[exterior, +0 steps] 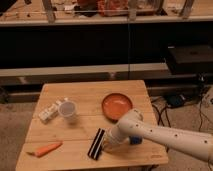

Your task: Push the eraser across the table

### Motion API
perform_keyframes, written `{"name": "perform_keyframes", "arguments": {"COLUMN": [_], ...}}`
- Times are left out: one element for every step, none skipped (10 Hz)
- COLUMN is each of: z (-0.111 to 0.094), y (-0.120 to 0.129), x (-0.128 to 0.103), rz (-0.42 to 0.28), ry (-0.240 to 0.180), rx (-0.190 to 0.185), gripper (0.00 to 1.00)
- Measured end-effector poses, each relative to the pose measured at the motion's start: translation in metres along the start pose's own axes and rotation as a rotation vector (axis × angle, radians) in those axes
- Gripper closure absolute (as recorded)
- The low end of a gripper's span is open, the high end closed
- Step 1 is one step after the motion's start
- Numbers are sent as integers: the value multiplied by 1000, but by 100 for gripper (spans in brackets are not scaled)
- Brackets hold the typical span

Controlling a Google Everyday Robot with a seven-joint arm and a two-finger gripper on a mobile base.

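The eraser (96, 143), a black oblong block with a pale stripe, lies near the front edge of the light-wood table (90, 95), tilted a little. My gripper (109, 143) is at the end of the white arm that reaches in from the right, low over the table and right against the eraser's right side. A blue piece (134, 140) shows just behind the arm's wrist.
An orange plate (117, 106) sits behind the arm. A clear cup (68, 110) and a small white box (48, 114) stand at the left. A carrot (46, 149) lies at the front left corner. Dark shelving stands behind the table, cables on the floor at right.
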Motion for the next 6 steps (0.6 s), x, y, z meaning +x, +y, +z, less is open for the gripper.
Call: {"name": "perform_keyframes", "arguments": {"z": [0,0,1,1,2,2], "y": [-1,-2,-4,-5,-6,-8], "x": [2,2,3,3,4,5], "rz": [1,-1,-3,-5,-7,-8], "ry": [1,0,-1,-1,-2,-2], "rx": [0,0,-1,-2,-3,-4], "gripper": [100,100,100,100,100,100]}}
